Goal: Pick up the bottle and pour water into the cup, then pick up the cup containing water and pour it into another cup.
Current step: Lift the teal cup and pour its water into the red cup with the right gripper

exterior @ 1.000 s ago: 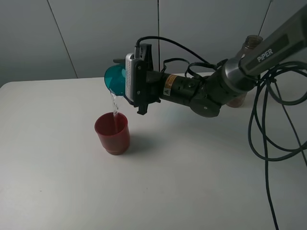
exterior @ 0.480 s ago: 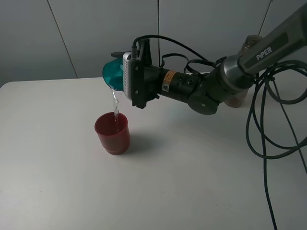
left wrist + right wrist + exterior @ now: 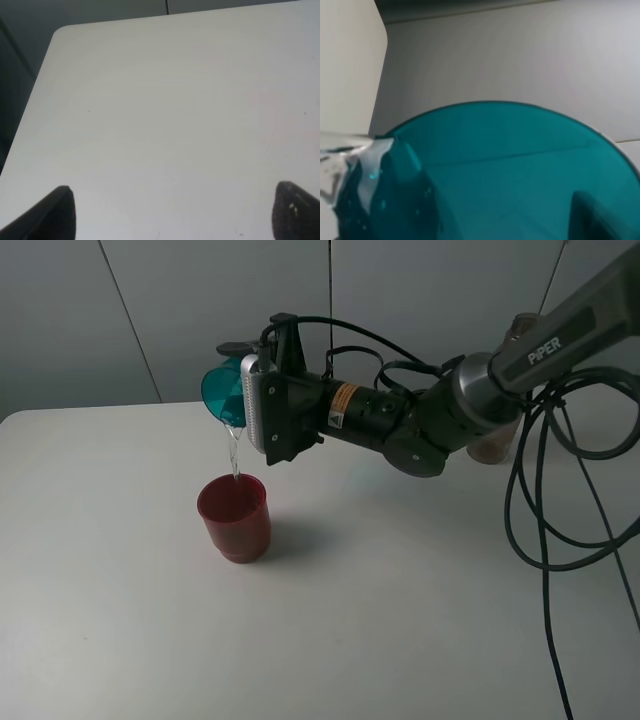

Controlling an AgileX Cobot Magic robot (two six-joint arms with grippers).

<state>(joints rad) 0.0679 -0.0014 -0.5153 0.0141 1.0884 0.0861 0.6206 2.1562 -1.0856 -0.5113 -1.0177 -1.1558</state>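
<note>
My right gripper (image 3: 236, 388) is shut on the teal-blue cup (image 3: 220, 392) and holds it tipped on its side above the dark red cup (image 3: 234, 518). A thin stream of water (image 3: 234, 452) falls from the teal rim into the red cup, which stands upright on the white table (image 3: 120, 620). In the right wrist view the teal cup (image 3: 510, 165) fills the lower half of the frame, with water at its rim (image 3: 347, 165). The grey-brown bottle (image 3: 524, 328) stands at the back right, mostly hidden behind the right arm. My left gripper (image 3: 175, 217) is open over bare table; it does not show in the high view.
The right arm (image 3: 440, 420) stretches across the back of the table from the right. Black cables (image 3: 540, 510) hang in loops at the right edge. A grey wall (image 3: 150, 310) stands behind the table.
The right gripper has risen and shifted slightly left with the teal cup, tipping it further. Water keeps streaming into the red cup, which has not moved.
</note>
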